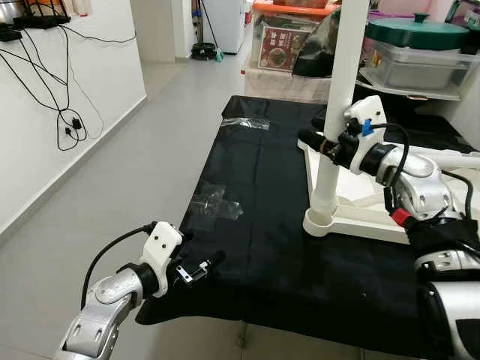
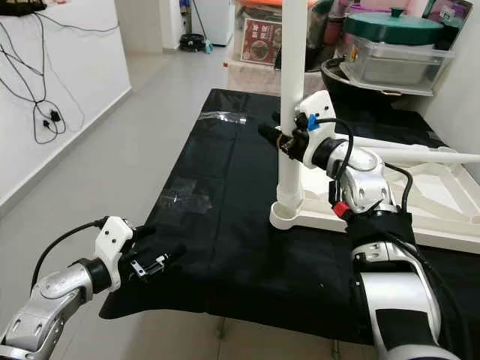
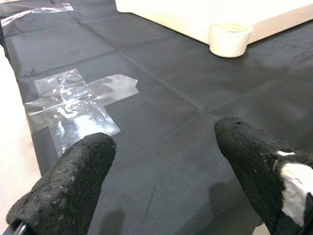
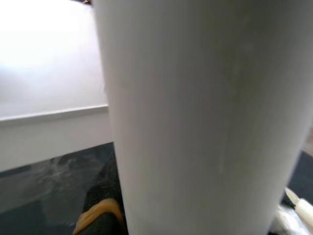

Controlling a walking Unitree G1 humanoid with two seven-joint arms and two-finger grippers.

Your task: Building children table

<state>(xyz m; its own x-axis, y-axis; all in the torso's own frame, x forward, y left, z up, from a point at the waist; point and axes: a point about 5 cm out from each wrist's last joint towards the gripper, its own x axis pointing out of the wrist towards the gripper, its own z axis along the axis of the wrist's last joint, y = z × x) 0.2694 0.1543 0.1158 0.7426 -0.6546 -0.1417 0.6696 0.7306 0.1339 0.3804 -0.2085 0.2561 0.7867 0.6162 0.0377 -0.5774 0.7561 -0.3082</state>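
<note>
A white table top [image 1: 373, 220] lies upside down on the black cloth [image 1: 255, 247]. A white leg [image 1: 335, 112] stands upright in its corner socket [image 1: 318, 222]. My right gripper [image 1: 321, 142] is shut on that leg about halfway up; in the right wrist view the leg [image 4: 195, 117] sits close between the fingers. Another white leg [image 2: 420, 154] lies across the table top behind my right arm. My left gripper [image 1: 201, 268] hovers open over the cloth's near left corner, nothing between its fingers [image 3: 73, 181]. The socket [image 3: 230, 39] lies ahead of it.
Clear tape strips are stuck to the cloth. Storage boxes and a green-lidded pot [image 1: 417, 34] crowd the back right. A white wall with hanging cables [image 1: 67, 120] runs along the left, with grey floor [image 1: 150, 150] between it and the cloth.
</note>
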